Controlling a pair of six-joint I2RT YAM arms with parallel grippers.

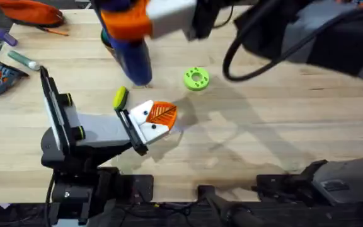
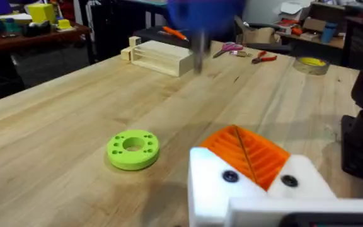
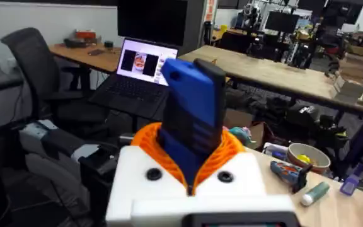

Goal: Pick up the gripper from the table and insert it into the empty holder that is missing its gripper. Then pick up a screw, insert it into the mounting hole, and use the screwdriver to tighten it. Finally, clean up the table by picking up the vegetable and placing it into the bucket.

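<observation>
Surface: pale wood-plank table (image 1: 263,120), grain running across it, dark front edge by the arm bases.
Left gripper: left gripper (image 1: 159,120) lies low over the table near its middle, white mounts with orange ribbed pads (image 2: 247,154) pressed together; nothing seen between them.
Right gripper: right gripper (image 3: 191,161) is raised high under the overhead camera, its orange pads clamped around the screwdriver (image 3: 194,110).
Screwdriver: blue body hangs tip-down from that grip above the far middle of the table, also seen at (image 1: 134,57); its thin tip shows blurred in the left wrist view.
Vegetable: yellow-green vegetable (image 1: 120,98) lies on the wood just beside the left arm's white wrist, on the far side.
Green disc: lime-green disc (image 1: 196,79) with holes lies flat, near the left gripper and apart from it.
Wooden box: pale wooden box (image 2: 159,57) stands toward the table's far side.
Table clutter: markers and an orange pouch (image 1: 33,11) at the far left corner.
Room: office chair (image 3: 33,63), open laptop (image 3: 140,72) on a desk, further benches with tools behind.
</observation>
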